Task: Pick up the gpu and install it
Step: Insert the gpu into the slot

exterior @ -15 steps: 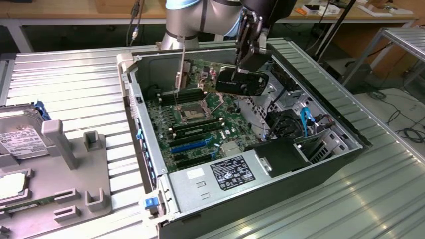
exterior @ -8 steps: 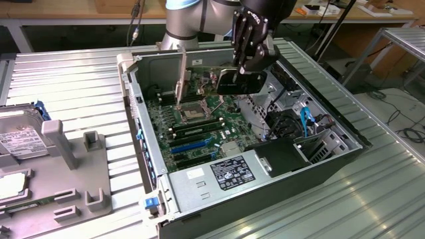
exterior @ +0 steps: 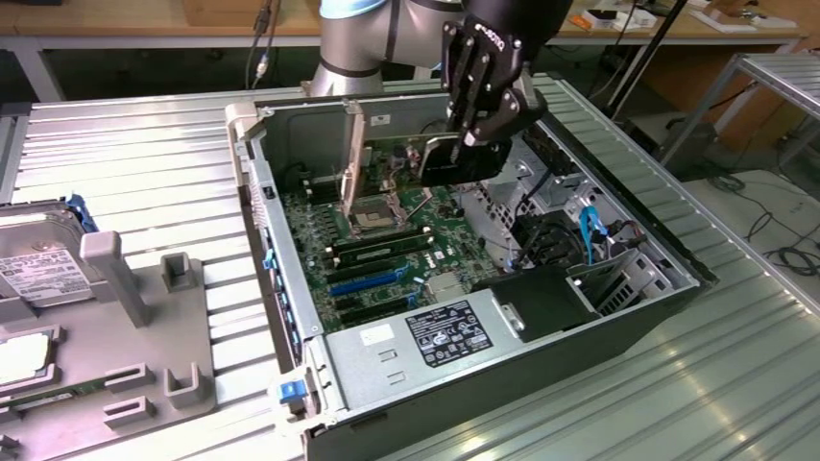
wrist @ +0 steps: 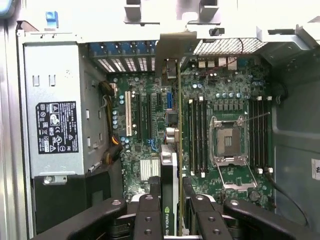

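**CARD HELD OVER OPEN CASE**

**Jaws.** The jaws are closed on the gpu (exterior: pixel 459 163). In the wrist view the black fingers (wrist: pixel 148 217) press on both faces of the card (wrist: pixel 168 200), which is seen edge-on between them. In the exterior view the arm (exterior: pixel 365 38) reaches down from above, with the card hanging below the fingers (exterior: pixel 481 77).

**Card position.** The gpu is inside the outline of the open computer case (exterior: pixel 539 384), above the motherboard (exterior: pixel 436 216). It lies to the exterior view's right of the processor socket (exterior: pixel 372 219). In the wrist view the card runs lengthwise across the board (wrist: pixel 150 130). Its silver end bracket (wrist: pixel 167 52) is at the far end, by the rear wall of the case. The card lines up just beside the nearest memory sticks (wrist: pixel 195 137). In the exterior view the card appears raised clear of the board. Whether it touches a slot cannot be told.

**Case contents.**
- Power supply (exterior: pixel 429 331), labelled, at the near end of the case in the exterior view (wrist: pixel 55 125).
- Memory sticks (exterior: pixel 380 252), seated beside the processor socket (wrist: pixel 229 145).
- Blue cable (exterior: pixel 590 230), on the exterior view's right side of the case.

**Surroundings.** The case lies on its side on a ribbed metal tabletop (exterior: pixel 154 173). A grey fixture (exterior: pixel 141 327) stands at the exterior view's left, well apart from the case. A hard drive (exterior: pixel 29 274) rests on it.
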`<state>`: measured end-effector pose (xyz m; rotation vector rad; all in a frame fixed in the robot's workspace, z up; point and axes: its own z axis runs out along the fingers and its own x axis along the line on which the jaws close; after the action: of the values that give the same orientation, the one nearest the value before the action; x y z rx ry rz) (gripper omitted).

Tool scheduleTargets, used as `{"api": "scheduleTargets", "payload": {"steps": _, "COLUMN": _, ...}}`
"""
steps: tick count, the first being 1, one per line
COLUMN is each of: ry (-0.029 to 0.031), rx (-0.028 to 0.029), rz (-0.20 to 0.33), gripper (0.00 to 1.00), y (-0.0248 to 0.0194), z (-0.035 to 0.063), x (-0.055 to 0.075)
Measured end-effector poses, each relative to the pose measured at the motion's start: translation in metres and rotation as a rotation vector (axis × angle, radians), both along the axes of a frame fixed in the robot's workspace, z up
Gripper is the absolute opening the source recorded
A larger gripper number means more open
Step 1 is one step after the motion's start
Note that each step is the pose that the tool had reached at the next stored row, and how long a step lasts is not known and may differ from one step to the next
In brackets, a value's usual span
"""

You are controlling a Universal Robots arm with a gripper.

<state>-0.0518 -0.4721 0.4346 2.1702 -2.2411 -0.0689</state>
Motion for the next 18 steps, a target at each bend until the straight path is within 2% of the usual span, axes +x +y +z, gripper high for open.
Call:
{"api": "scheduleTargets", "payload": {"steps": 5, "ry": 0.0001, "rx": 0.0000, "rz": -0.002, "gripper": 0.27, "y": 0.0001, "z": -0.0127, "x": 0.000}}
{"api": "scheduleTargets", "payload": {"steps": 7, "ry": 0.0002, "rx": -0.0001, "rz": -0.002, "gripper": 0.27, "y": 0.0023, "z": -0.0160, "x": 0.000}}
{"api": "scheduleTargets", "payload": {"steps": 8, "ry": 0.0002, "rx": -0.0001, "rz": -0.002, "gripper": 0.27, "y": 0.0057, "z": -0.0193, "x": 0.000}}
{"api": "scheduleTargets", "payload": {"steps": 9, "ry": 0.0001, "rx": 0.0001, "rz": -0.002, "gripper": 0.27, "y": 0.0069, "z": -0.0222, "x": 0.000}}
{"api": "scheduleTargets", "payload": {"steps": 18, "ry": 0.0001, "rx": 0.0001, "rz": -0.002, "gripper": 0.27, "y": 0.0067, "z": -0.0437, "x": -0.002}}
